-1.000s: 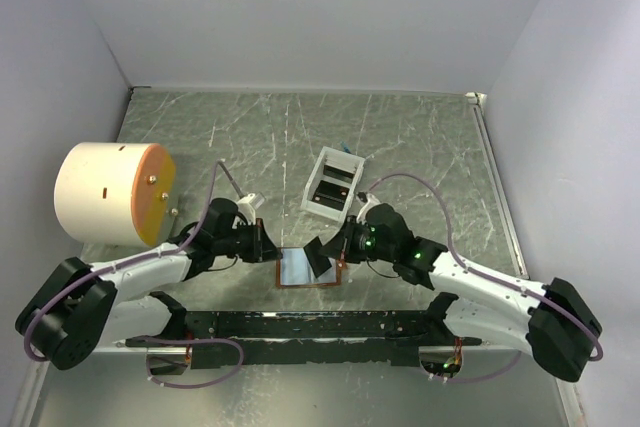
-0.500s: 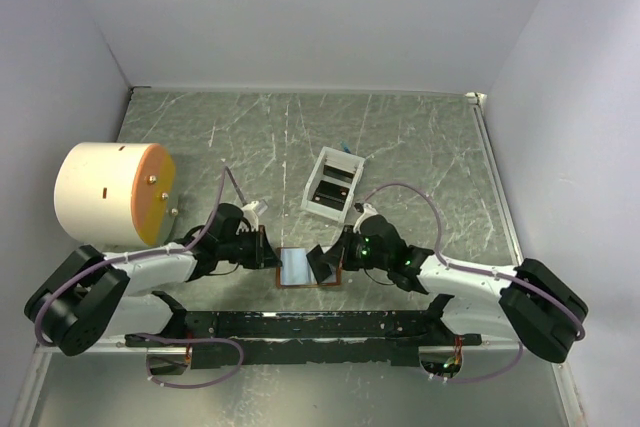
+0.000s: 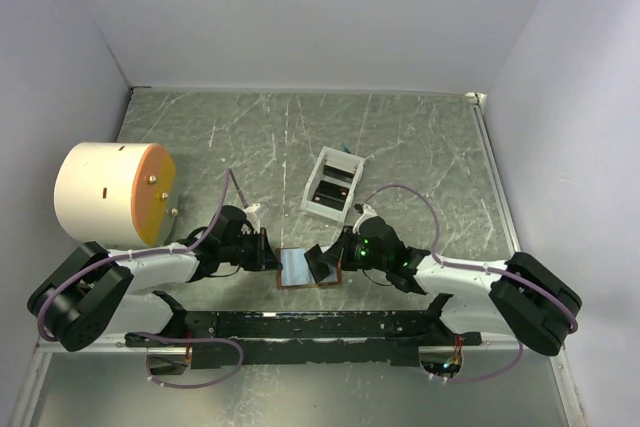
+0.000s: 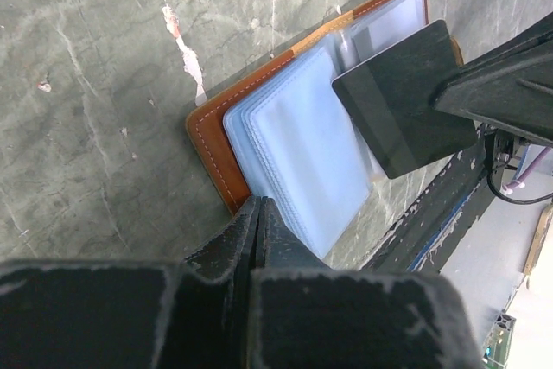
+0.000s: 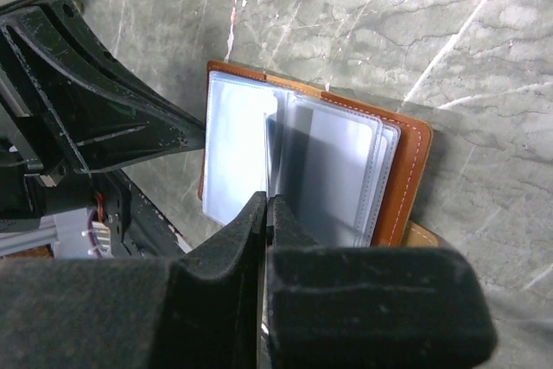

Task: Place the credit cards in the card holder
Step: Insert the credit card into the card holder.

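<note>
The card holder (image 3: 300,282) lies open near the arm bases, brown leather (image 4: 212,140) with pale blue pockets (image 4: 294,153). My left gripper (image 3: 268,252) is shut, and its tips (image 4: 259,203) rest on the holder's left edge where leather meets pockets. My right gripper (image 3: 337,259) is shut on a dark credit card (image 4: 402,97). It holds the card tilted over the holder's right half, its lower edge at the pockets. In the right wrist view the card (image 5: 270,157) shows edge-on above the holder (image 5: 410,170). More cards lie in the white box (image 3: 333,187).
A white cylinder with an orange face (image 3: 110,192) stands at the left. The white box sits just behind the holder. The black base rail (image 3: 300,327) runs along the near edge. Pale walls enclose the table on three sides.
Both grippers have moved a little nearer the holder. The right arm has dropped lower, bringing the dark card down toward the pockets. The holder stays put.
</note>
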`<state>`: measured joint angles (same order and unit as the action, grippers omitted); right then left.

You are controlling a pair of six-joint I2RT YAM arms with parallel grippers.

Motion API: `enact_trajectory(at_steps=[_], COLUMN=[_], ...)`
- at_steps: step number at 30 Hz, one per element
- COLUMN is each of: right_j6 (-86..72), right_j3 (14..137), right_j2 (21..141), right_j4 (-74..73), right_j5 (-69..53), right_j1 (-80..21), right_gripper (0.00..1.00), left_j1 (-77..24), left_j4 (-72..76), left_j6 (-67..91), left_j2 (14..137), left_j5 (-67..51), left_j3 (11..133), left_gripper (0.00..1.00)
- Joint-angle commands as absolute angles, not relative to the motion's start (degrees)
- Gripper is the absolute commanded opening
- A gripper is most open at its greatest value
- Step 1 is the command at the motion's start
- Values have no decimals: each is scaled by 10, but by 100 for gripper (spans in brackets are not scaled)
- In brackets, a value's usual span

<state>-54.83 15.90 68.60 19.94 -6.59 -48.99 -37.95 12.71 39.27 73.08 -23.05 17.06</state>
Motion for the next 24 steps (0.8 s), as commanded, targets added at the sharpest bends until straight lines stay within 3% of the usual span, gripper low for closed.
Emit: enact_trajectory(at_steps=[1,24], right_j6=[-554,-565], right_j3=[147,130], right_j2=[663,683], right_j4=[205,239], right_j5=[-44,-49], right_j1=[-493,-493], right_gripper=[0,0], left_j1=[-385,-395], left_j4=[123,122], left_j6=[390,394], left_j2=[721,721], left_j5=[-206,-195], left_j3=[162,161], left_gripper=[7,7])
